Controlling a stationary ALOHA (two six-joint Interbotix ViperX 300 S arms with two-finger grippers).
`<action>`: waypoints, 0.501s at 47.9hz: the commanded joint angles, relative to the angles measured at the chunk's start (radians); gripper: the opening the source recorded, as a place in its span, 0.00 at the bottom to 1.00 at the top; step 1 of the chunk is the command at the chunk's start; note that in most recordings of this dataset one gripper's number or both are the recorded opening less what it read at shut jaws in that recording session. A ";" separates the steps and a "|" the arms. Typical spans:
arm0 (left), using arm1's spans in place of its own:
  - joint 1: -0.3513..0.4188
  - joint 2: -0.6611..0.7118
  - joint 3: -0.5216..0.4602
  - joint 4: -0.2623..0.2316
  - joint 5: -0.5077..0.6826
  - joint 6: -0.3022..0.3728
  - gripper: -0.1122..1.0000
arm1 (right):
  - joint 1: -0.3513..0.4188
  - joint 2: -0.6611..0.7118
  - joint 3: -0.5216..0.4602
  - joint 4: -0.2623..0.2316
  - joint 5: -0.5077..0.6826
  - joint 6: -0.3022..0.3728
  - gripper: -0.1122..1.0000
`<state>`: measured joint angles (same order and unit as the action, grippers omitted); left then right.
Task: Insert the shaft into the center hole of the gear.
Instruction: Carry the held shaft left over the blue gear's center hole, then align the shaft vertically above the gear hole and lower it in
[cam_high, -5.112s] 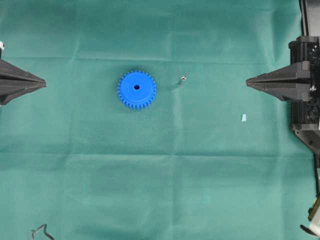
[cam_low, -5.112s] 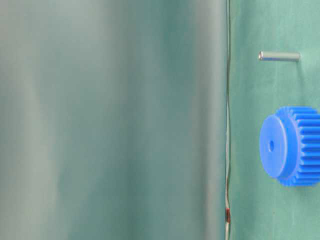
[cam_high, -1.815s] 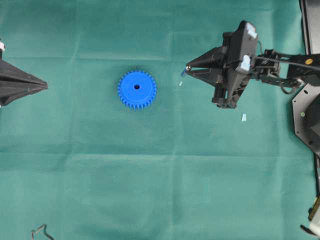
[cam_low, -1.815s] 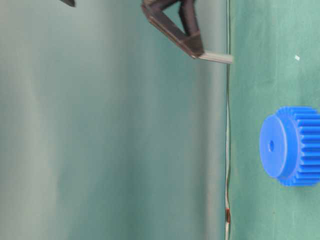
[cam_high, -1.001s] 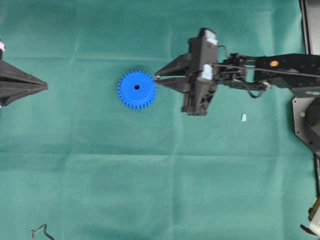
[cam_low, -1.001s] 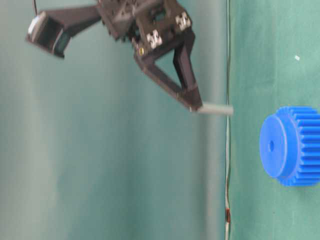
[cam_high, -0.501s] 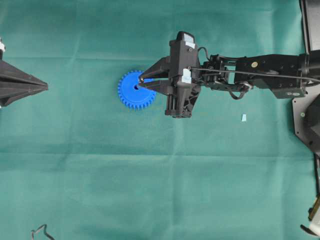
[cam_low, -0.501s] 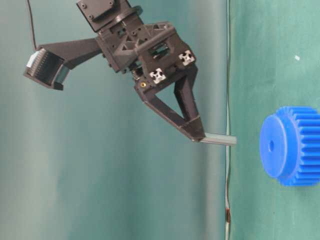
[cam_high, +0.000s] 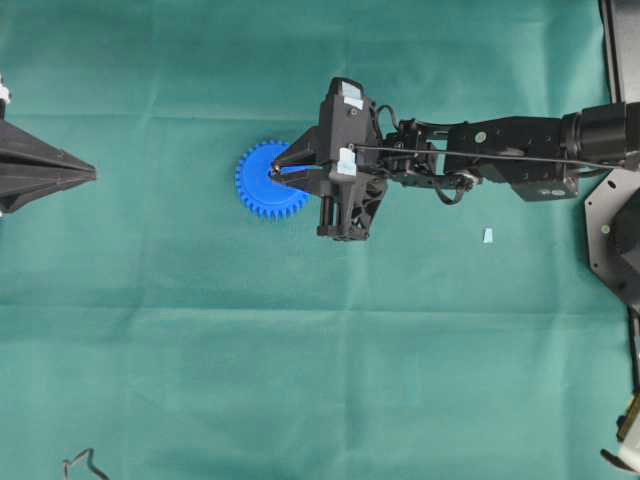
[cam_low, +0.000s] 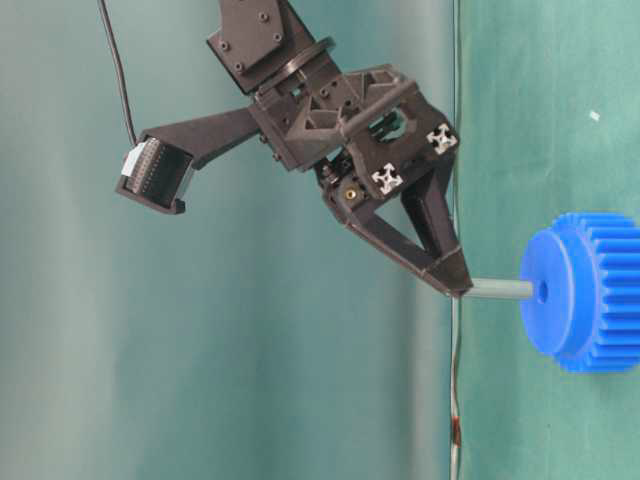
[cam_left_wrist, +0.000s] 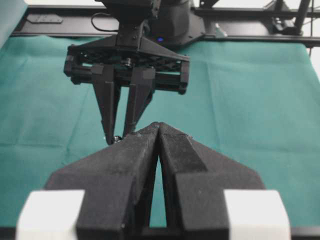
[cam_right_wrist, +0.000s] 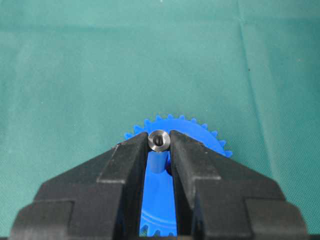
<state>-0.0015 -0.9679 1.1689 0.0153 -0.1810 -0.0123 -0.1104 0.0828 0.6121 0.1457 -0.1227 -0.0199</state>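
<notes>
The blue gear (cam_high: 254, 186) lies flat on the green cloth, left of the middle. My right gripper (cam_high: 279, 169) hangs over it, shut on the shaft (cam_low: 499, 290), a small grey pin that points straight at the gear (cam_low: 592, 296). In the table-level view the pin's lower end meets the gear's face at the center hole (cam_low: 543, 291). From the right wrist I see the shaft's top end (cam_right_wrist: 159, 140) pinched between the fingertips, with the gear (cam_right_wrist: 206, 136) beneath. My left gripper (cam_high: 90, 172) is shut and empty at the left edge, far from the gear.
A small pale-blue scrap (cam_high: 488, 235) lies on the cloth to the right of the arm. A dark cable end (cam_high: 80, 465) shows at the bottom left corner. The right arm's base (cam_high: 612, 235) fills the right edge.
My right gripper has carried the shaft left over the gear and lowered it until the pin's end reaches the center hole. The left gripper has not moved.
</notes>
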 joint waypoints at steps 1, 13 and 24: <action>0.000 0.005 -0.023 0.003 -0.006 0.002 0.10 | 0.002 -0.012 -0.018 0.003 -0.009 0.002 0.25; 0.000 0.005 -0.025 0.002 -0.006 0.002 0.10 | 0.002 0.011 -0.014 0.005 -0.018 0.005 0.25; 0.000 0.005 -0.023 0.003 -0.006 0.002 0.10 | 0.002 0.021 -0.014 0.005 -0.041 0.005 0.25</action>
<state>-0.0015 -0.9679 1.1689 0.0153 -0.1810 -0.0107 -0.1104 0.1166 0.6121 0.1473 -0.1488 -0.0169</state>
